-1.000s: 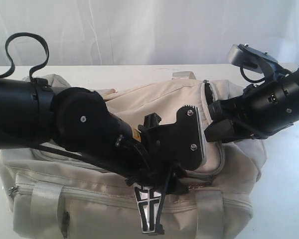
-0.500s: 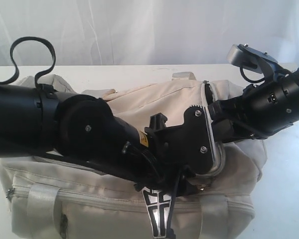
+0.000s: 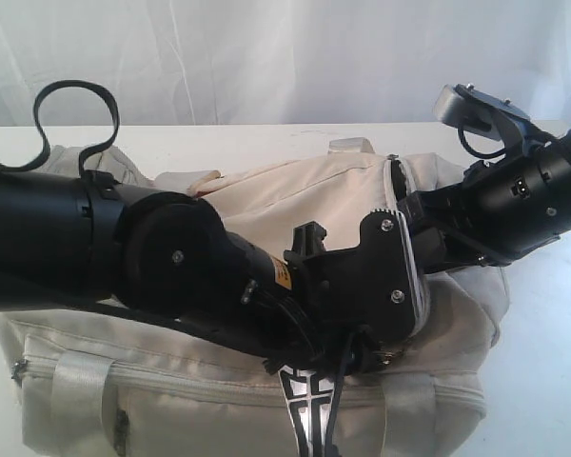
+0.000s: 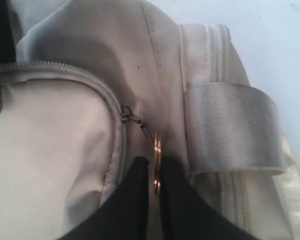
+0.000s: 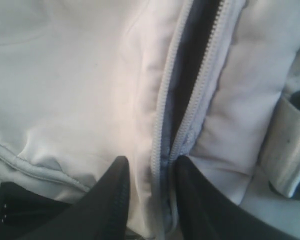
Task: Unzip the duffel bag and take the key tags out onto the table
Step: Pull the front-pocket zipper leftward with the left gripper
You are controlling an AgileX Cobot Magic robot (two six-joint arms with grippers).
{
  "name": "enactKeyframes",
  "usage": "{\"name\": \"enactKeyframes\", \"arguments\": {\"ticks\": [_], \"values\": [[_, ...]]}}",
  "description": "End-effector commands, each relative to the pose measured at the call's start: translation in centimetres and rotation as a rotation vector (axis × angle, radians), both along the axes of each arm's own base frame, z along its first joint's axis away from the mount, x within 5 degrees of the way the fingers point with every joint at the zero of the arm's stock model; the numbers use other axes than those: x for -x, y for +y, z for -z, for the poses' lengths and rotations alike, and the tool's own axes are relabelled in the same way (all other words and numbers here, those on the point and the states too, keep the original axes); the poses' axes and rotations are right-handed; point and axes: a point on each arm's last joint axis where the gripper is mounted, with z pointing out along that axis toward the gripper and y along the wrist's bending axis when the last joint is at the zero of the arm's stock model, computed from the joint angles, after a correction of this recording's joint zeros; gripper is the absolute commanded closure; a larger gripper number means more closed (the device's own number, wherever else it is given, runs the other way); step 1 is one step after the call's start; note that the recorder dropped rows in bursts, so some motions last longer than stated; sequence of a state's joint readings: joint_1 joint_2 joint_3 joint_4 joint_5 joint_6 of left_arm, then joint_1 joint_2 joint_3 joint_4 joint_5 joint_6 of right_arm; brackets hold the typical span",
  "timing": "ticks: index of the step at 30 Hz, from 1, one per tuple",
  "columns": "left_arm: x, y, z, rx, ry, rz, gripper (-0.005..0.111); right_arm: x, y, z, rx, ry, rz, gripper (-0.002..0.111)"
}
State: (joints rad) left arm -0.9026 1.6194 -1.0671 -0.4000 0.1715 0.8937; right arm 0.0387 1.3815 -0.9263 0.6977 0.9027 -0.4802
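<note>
The cream duffel bag (image 3: pixel 295 190) lies on the white table (image 3: pixel 542 362). In the left wrist view my left gripper (image 4: pixel 156 162) is closing on the gold ring pull (image 4: pixel 156 150) of the grey zipper (image 4: pixel 65 70), beside a webbing strap (image 4: pixel 230 127). In the exterior view its wrist block (image 3: pixel 390 286) hides the fingers. My right gripper (image 5: pixel 151 165) pinches the bag's fabric and zipper edge (image 5: pixel 162 145), where the zipper gapes onto dark lining (image 5: pixel 195 45). The key tags are out of view.
The left arm (image 3: pixel 95 238) lies across the bag's top and front. A black-and-white patterned part of the left gripper shows at the bag's front. A front pocket zipper (image 3: pixel 19 367) and strap (image 3: pixel 76 390) show low on the left. A white cloth backdrop stands behind.
My left gripper has moved to the right along the bag, toward the right gripper, coming to the ring pull. The right arm has stayed still.
</note>
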Motion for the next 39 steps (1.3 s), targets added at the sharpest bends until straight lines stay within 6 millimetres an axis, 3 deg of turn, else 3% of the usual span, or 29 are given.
{"name": "enactKeyframes", "arguments": {"ticks": [1, 11, 15, 22, 39], "values": [[0.5, 0.1, -0.2, -0.005, 0.008, 0.015, 0.107, -0.1, 0.1, -0.2, -0.002, -0.013, -0.007, 0.078], [1.3, 1.5, -3.5, 0.026, -0.089, 0.048, 0.107, -0.2, 0.0, -0.1, 0.004, -0.02, -0.003, 0.078], [1.7, 1.9, -3.6, -0.015, -0.078, 0.078, 0.107, -0.2, 0.0, -0.1, 0.006, -0.023, -0.001, 0.079], [1.5, 2.8, -3.3, -0.095, -0.069, 0.013, 0.107, -0.4, -0.2, -0.1, 0.031, -0.041, 0.004, 0.108], [2.5, 7.4, -4.4, -0.375, 0.029, -0.224, 0.107, -0.4, -0.3, -0.1, 0.04, -0.048, 0.006, 0.108]]}}
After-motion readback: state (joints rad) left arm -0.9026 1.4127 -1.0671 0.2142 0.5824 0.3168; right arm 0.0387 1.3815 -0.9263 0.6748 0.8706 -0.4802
